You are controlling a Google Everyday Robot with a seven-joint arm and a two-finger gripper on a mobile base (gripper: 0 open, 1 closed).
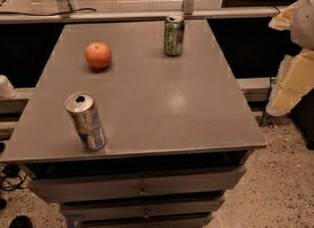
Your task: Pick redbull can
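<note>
The redbull can [86, 120] is stood upright at the near-left of the table [196, 119], with nothing touching it. An apple [98, 55] is set further back, and a green can [173, 35] at the far edge. The gripper [290, 87] is held off to the right, well apart from the table; it's open tbh. Looks like the approach isn't begun yet, so a reach across to the near-left is called for next.

I count two cans on one table [162, 104]: one redbull can [86, 121] and one green can [173, 35]. I see one round red fruit [98, 55] and one gripper [293, 82], beyond the table's right edge.
</note>
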